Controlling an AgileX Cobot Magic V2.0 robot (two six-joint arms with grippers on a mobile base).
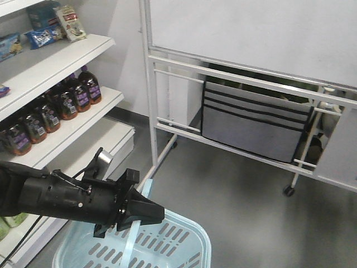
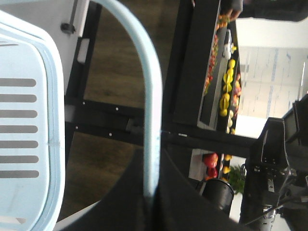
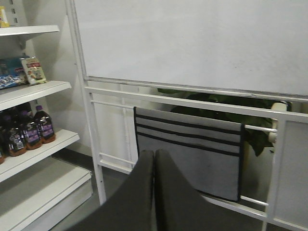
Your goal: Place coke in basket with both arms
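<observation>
The coke is not in view in any of the cameras. The shelves at the left carry dark bottles with purple labels, some snack packets and green items low down, so the red bottle has yet to be found.

The basket sits at the near edge of the front view, low and slightly left. The left gripper is clamped on its thin swing handle. In the left wrist view the pale blue strip runs straight into the pinch between the two dark fingers. The right gripper has its fingers pressed together with nothing between them. It points toward the far whiteboard stand and the grey bag hanging under it.

I judge the step in hand to be carrying the basket and searching for the bottle. To do it well, the left arm should hold the handle firmly and level so the basket hangs without swinging, with its open top reachable from the right. The right arm needs to open its fingers before it reaches for anything, and should turn left toward the shelves, where bottles are kept. It should pick by the all-red body and not take the dark bottles there. The thin handle could slip or twist in the grip if the basket is moved sharply.
</observation>
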